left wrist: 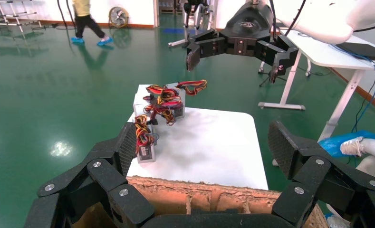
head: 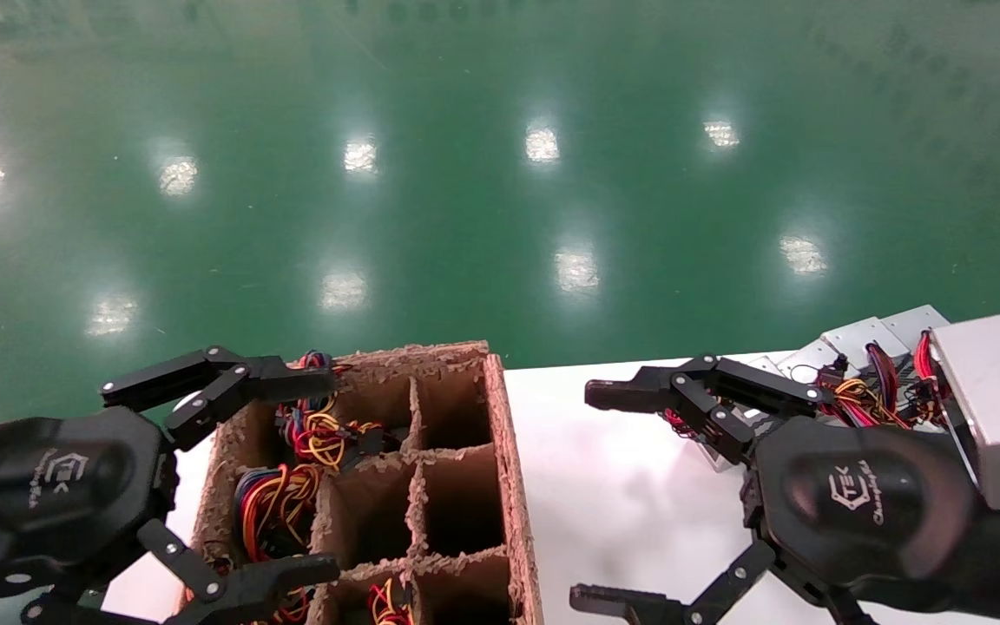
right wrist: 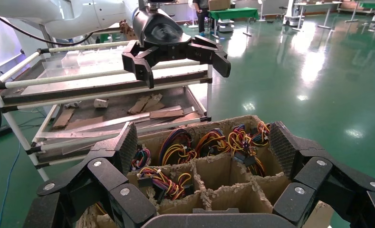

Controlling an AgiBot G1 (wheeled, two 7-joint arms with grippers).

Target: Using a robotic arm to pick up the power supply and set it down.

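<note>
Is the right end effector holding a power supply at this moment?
No, in the head view the right end effector is open and empty above the white table, with the power supplies beside it.

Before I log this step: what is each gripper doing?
Left gripper: open, empty, above the cardboard divider box.
Right gripper: open, empty, above the white table.

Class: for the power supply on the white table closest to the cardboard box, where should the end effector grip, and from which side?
Grip the power supply by its silver metal body, across its flat side faces, probably coming from above, with the open right end effector. Avoid its wire bundle, which piles loosely on top.
</note>
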